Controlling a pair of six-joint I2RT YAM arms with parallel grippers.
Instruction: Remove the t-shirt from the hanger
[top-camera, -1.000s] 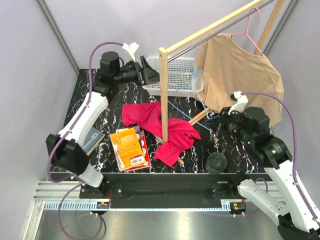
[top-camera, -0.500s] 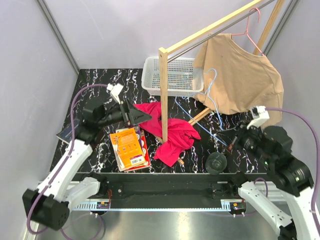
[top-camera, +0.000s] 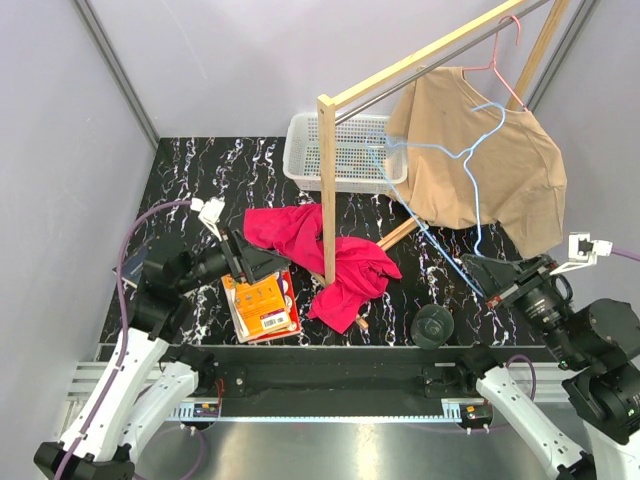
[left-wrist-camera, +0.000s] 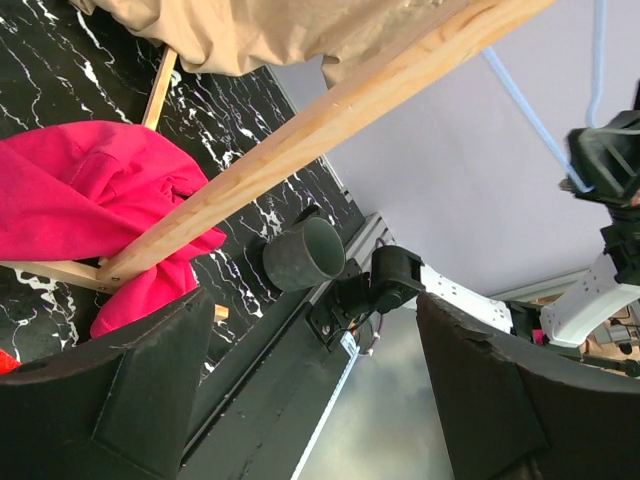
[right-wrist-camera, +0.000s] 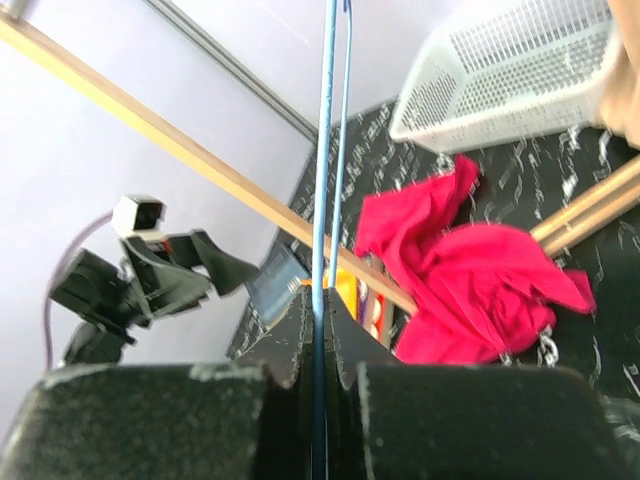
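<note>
A red t-shirt (top-camera: 340, 262) lies crumpled on the black marble table round the foot of the wooden rack post (top-camera: 327, 190); it also shows in the left wrist view (left-wrist-camera: 80, 190) and the right wrist view (right-wrist-camera: 470, 270). A bare blue wire hanger (top-camera: 430, 237) is in the air, free of the shirt. My right gripper (top-camera: 490, 285) is shut on its wire (right-wrist-camera: 326, 150) at the near right. My left gripper (top-camera: 262, 262) is open and empty, well above the table at the near left beside the shirt.
A tan shirt (top-camera: 480, 170) hangs on a pink hanger (top-camera: 497, 65) from the rail at the back right. A white basket (top-camera: 350, 150) stands at the back. An orange book (top-camera: 262, 300) and a black cup (top-camera: 433, 326) lie near the front edge.
My right gripper has pulled back to the near right, lifting the blue hanger up in front of the tan shirt. My left arm has drawn back from the basket to the near left.
</note>
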